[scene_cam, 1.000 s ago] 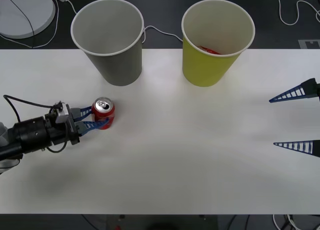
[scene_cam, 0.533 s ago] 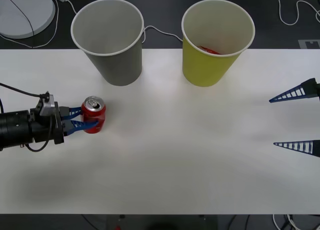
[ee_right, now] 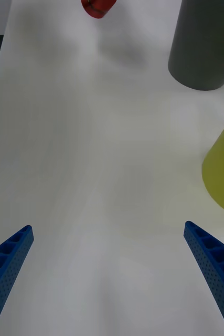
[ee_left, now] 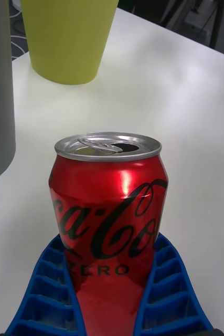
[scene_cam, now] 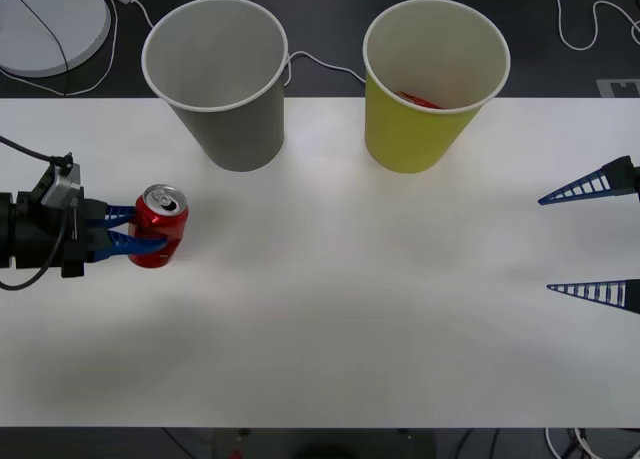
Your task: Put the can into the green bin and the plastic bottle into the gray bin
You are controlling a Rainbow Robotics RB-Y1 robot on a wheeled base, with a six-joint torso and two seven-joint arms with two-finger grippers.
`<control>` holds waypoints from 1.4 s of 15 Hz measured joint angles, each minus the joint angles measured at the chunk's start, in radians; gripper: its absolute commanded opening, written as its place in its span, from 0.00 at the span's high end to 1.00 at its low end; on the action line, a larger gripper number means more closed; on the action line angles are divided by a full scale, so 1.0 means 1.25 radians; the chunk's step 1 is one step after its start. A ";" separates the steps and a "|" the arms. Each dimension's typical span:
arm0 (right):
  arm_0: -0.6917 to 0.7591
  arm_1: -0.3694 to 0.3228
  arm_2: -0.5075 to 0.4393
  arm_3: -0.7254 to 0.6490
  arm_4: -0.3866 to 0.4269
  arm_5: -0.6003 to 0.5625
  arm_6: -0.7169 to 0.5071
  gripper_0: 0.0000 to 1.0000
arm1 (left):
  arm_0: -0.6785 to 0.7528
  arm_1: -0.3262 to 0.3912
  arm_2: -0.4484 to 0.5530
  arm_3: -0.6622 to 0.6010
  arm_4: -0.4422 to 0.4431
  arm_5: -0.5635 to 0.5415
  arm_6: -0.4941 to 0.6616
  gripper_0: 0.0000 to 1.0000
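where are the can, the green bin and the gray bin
can (scene_cam: 159, 229), front view, red side wall
green bin (scene_cam: 415, 129), front view, yellow-green outer wall
gray bin (scene_cam: 240, 134), front view, gray outer wall

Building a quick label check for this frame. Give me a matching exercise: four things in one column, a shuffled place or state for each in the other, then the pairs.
Things:
1. the can
2. the gray bin
3. the green bin
4. right gripper

Places or states:
A. open, at the table's right edge
B. at the table's back edge, something red inside
C. upright, clamped by the left gripper at the table's left side
D. at the table's back edge, left of the other bin

Pairs: 1-C, 2-D, 3-B, 4-A
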 measured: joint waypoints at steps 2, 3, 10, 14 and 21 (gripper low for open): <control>0.000 0.000 0.000 0.000 0.000 0.000 0.000 0.00 | 0.024 0.023 0.061 -0.073 -0.082 0.003 0.079 1.00; 0.000 0.000 0.000 0.000 0.000 0.000 0.000 0.00 | 0.044 0.033 0.097 -0.117 -0.122 0.005 0.126 1.00; 0.000 0.000 0.000 0.000 0.000 0.000 0.000 0.00 | 0.169 0.075 0.341 -0.407 -0.361 -0.058 0.489 1.00; 0.000 0.000 0.000 0.000 0.000 0.000 0.000 0.00 | 0.138 0.080 0.402 -0.517 -0.455 -0.135 0.682 1.00; 0.000 0.000 0.000 0.000 0.000 0.000 0.000 0.00 | -0.182 0.143 0.249 -0.570 -0.460 -0.238 0.939 1.00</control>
